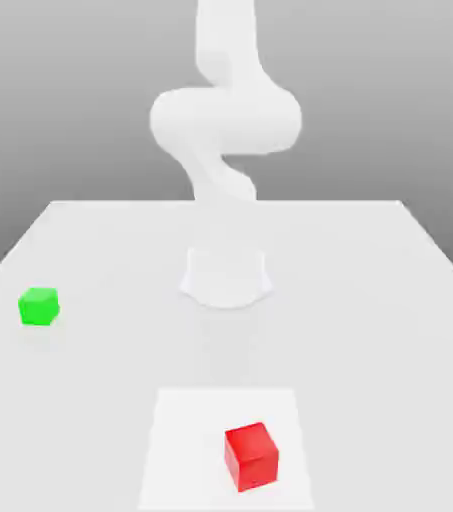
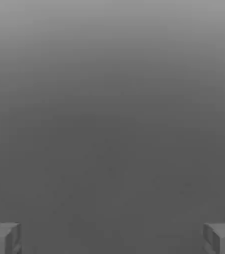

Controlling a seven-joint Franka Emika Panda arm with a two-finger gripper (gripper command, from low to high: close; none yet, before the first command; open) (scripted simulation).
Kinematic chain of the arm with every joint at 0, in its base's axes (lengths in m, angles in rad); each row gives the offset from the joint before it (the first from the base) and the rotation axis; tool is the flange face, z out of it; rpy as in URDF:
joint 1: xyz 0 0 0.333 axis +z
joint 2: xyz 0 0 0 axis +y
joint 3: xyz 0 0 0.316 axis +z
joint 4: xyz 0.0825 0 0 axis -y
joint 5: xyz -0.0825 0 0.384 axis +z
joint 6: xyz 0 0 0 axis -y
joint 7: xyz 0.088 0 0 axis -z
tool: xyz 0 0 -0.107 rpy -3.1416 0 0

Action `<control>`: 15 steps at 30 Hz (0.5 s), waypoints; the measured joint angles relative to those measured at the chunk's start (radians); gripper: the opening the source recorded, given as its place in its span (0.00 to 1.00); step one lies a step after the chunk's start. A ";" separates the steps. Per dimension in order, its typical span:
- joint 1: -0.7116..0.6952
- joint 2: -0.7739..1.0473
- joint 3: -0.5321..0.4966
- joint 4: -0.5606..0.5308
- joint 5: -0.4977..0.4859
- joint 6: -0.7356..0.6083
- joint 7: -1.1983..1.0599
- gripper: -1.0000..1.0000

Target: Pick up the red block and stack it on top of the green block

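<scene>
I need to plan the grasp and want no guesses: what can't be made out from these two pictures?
- Tool: in the hand view the picture's edge cuts off all but the tips of its two fingers; they stand wide apart, open.
- Arm: in the exterior view it is pale and blurred, so its outline is unclear.
- Red block and green block: their far faces are turned away from the exterior view.

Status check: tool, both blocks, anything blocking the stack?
Tool open, holding nothing. Red block on table, ungrasped. Green block apart at the exterior view's left, top bare. Nothing between them.
</scene>
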 joint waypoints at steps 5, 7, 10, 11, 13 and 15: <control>0.037 0.188 -0.022 -0.054 0.018 0.083 -0.070 0.50; 0.050 0.260 -0.030 -0.075 0.024 0.115 -0.097 0.50; 0.067 0.369 -0.038 -0.106 0.033 0.163 -0.136 0.50; 0.072 0.406 -0.040 -0.117 0.037 0.179 -0.149 0.50; 0.080 0.478 -0.041 -0.138 0.042 0.211 -0.175 0.50; 0.086 0.551 -0.041 -0.159 0.045 0.243 -0.200 0.50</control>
